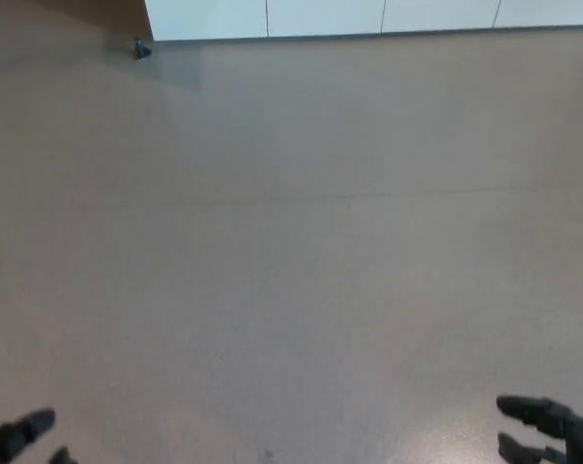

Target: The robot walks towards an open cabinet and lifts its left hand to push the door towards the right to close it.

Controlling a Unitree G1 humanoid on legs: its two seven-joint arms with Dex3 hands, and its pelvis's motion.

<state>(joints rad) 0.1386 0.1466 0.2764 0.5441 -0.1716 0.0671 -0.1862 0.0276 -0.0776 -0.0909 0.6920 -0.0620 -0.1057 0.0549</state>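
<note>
Head view: looking down at a wide stretch of plain beige floor (291, 251), and that floor is our landmark here.
Cabinet: a row of white cabinet fronts (368, 16) runs along the far edge of the floor, at the very top of the picture, split by thin vertical seams into several panels.
Cabinet door: a brown, shadowed patch lies at the far left corner of the floor, just left of the white fronts; I cannot make out the open door, and I cannot tell how far it stands open.
Small dark object: sits on the floor beside that brown patch (141, 48), too small and blurred to identify.
Left robot hand: low at the near left edge of the floor (20, 440), black fingers spread apart, holding nothing, well apart from the cabinet.
Right robot hand: low at the near right edge of the floor (552, 430), two fingers showing with a gap between them, holding nothing.
Between hands and cabinet: bare floor, with one faint line crossing it about midway.
</note>
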